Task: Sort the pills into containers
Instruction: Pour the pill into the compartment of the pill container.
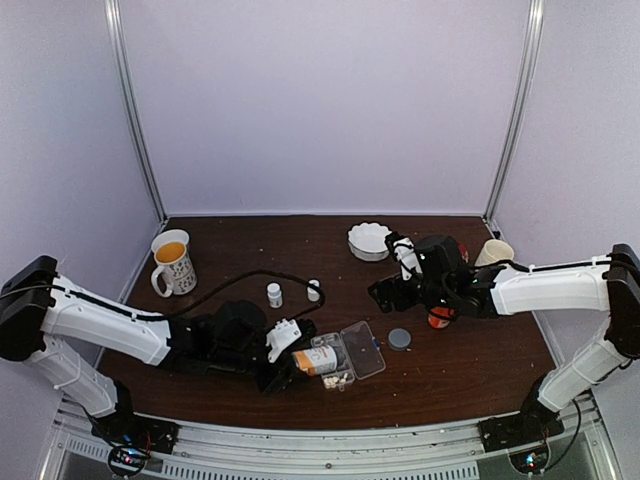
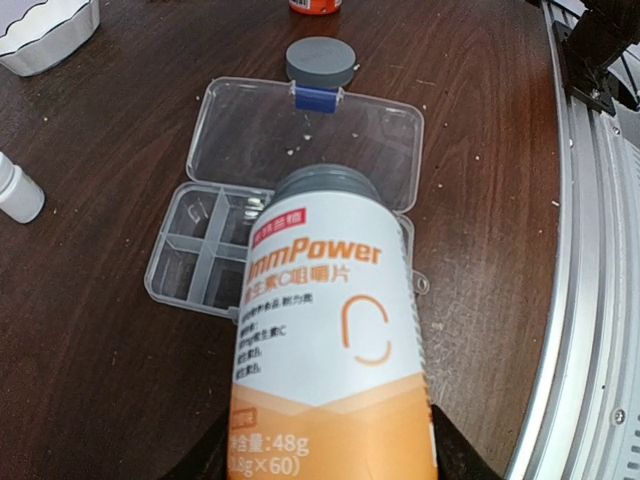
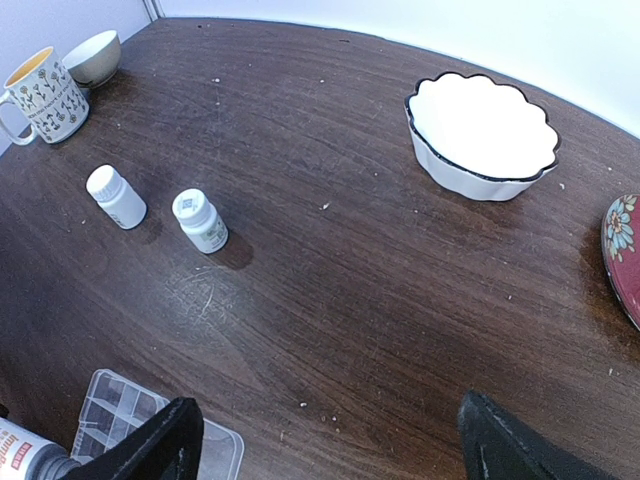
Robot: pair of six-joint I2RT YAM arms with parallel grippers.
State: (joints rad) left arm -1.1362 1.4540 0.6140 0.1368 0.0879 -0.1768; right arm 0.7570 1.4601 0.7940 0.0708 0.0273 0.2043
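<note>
containers (image 2: 190, 255) — orange bottle (image 2: 330, 330) overhangs | grey cap (image 2: 320, 62) by lid (image 2: 345, 140), perhaps touching

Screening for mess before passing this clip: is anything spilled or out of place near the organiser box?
Yes. Small pale specks lie scattered on the open lid and on the table beside it, outside the cells, like spilled crumbs. The left claw holds the orange bottle tipped over them.
</note>
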